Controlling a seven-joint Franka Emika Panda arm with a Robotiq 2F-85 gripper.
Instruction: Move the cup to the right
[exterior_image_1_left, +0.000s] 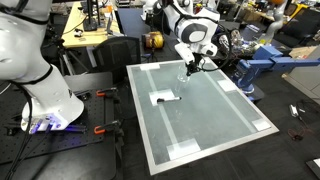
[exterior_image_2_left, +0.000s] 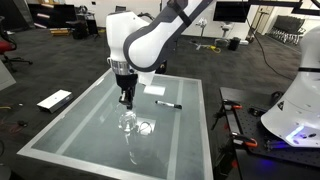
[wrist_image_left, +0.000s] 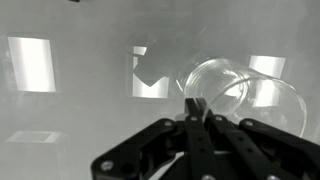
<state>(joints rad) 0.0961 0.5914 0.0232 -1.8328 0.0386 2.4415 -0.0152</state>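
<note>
The cup (wrist_image_left: 228, 82) is clear and nearly colourless, and its round rim shows just beyond my fingertips in the wrist view. My gripper (wrist_image_left: 195, 108) has its two fingers pressed together on the cup's wall. In both exterior views the gripper (exterior_image_1_left: 190, 66) (exterior_image_2_left: 126, 101) points down over the glass-topped table (exterior_image_1_left: 205, 125) (exterior_image_2_left: 85, 135). The cup (exterior_image_1_left: 184, 73) (exterior_image_2_left: 128, 121) hangs right under the fingers, close to the surface. I cannot tell whether it touches the table.
A flat dark-and-white marker (exterior_image_1_left: 166, 98) (exterior_image_2_left: 168, 104) lies on the table near the cup. My own white robot base (exterior_image_1_left: 45, 95) (exterior_image_2_left: 295, 115) stands beside the table. A blue stand (exterior_image_1_left: 262, 68) and desks lie beyond it. A white board (exterior_image_2_left: 54, 100) lies on the floor.
</note>
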